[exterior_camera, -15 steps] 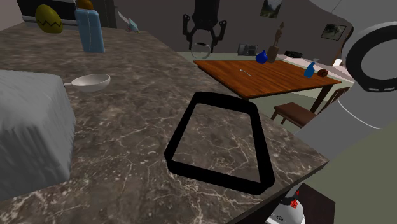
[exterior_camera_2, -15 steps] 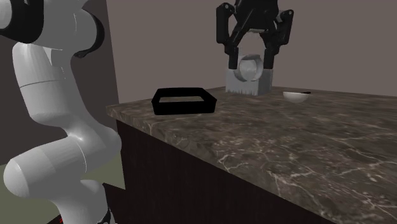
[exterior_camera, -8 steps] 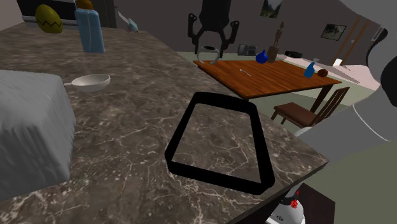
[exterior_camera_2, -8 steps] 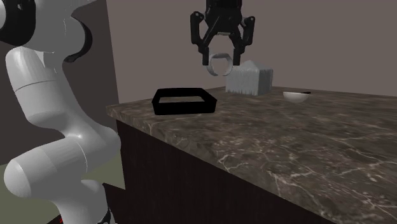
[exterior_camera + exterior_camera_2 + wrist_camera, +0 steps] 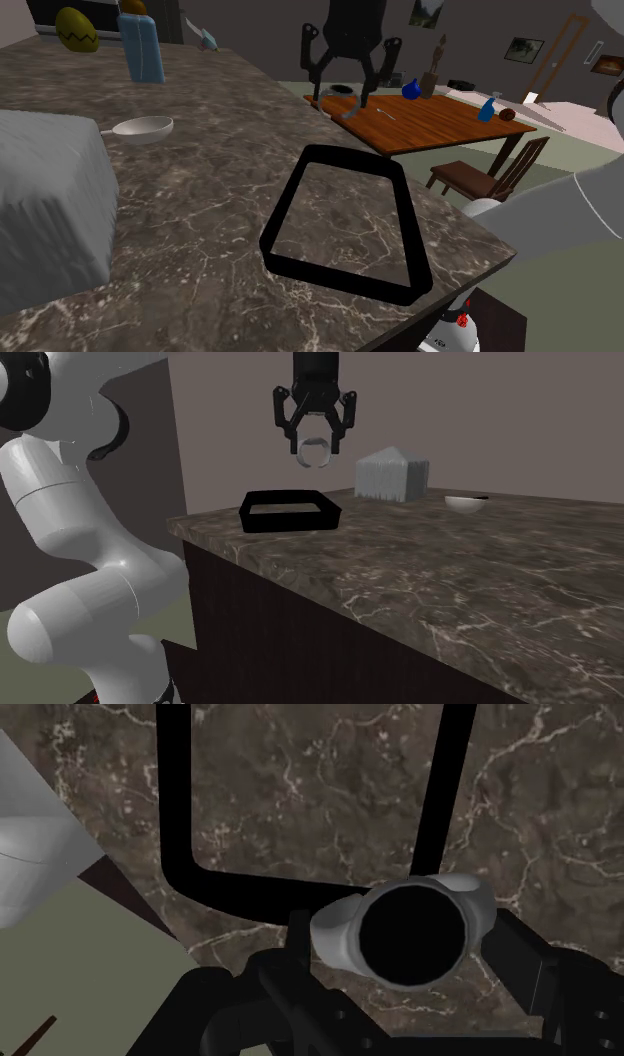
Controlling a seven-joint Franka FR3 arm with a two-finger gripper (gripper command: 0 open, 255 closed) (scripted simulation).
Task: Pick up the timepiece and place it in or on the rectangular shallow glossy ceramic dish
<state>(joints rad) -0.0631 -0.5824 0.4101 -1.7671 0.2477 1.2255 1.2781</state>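
The black claw (image 5: 313, 449) is seen high in the air, in the upper middle of the second exterior view. It is clamped on a small grey watch with a round black face (image 5: 313, 452). The watch is held between the two fingers, well off the worktop. A flat black dish with four straight sides (image 5: 285, 520) is set below it, a little to the left. The dish is laid near the left corner of the dark brown marble worktop (image 5: 450, 572).

In the shoulder view, the claw (image 5: 344, 102) is found in the upper middle, with the watch (image 5: 350, 113) seen as a small grey bit between its tips. The dish (image 5: 340, 277) is laid lower in the frame, near the worktop's (image 5: 200, 200) right edge.

In the wrist view, the watch (image 5: 412, 936) is gripped by the claw (image 5: 410, 949) from both sides. The dish's rim (image 5: 270, 894) is seen just past the watch, with the worktop (image 5: 320, 794) shown inside it.

A big grey block (image 5: 45, 200) is placed at the left of the shoulder view. A small white bowl (image 5: 145, 127) is set beyond the block.
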